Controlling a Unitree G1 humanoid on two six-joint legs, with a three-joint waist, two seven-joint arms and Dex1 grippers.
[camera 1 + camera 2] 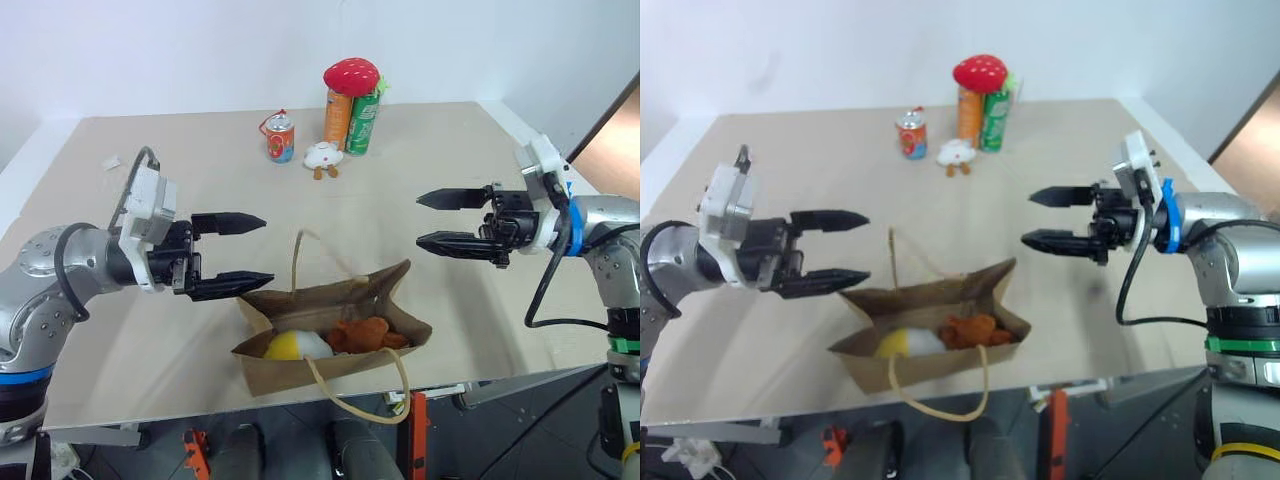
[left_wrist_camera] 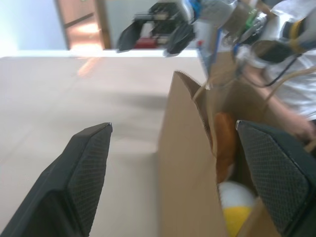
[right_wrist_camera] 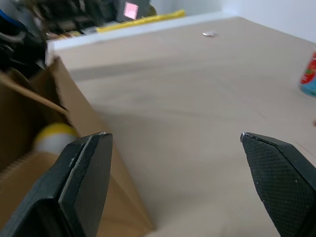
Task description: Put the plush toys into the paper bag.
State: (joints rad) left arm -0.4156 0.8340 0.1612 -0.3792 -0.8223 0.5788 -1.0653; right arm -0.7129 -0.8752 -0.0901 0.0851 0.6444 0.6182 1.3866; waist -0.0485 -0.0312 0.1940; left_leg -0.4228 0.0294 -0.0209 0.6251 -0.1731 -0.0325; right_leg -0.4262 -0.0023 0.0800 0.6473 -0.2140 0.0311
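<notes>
The brown paper bag (image 1: 300, 368) stands open at the table's front edge. One cord handle sticks up and the other hangs over the edge. Inside it lie the plush toys, a round yellow one (image 1: 284, 346) and a fuzzy orange-brown one (image 1: 366, 333). My left gripper (image 1: 268, 250) is open, level, just above the bag's left rim. In the left wrist view the bag's wall (image 2: 185, 163) rises between the spread fingers, with nothing gripped. To the right of the bag and apart from it, my right gripper (image 1: 418, 220) hovers open and holds nothing.
At the table's far side stand a red can (image 1: 280, 138), an orange can (image 1: 338, 118) and a green can (image 1: 362, 124), with a red strawberry plush (image 1: 351, 73) on top. A small white plush (image 1: 322, 157) lies before them. The table's (image 1: 150, 350) front edge runs just below the bag.
</notes>
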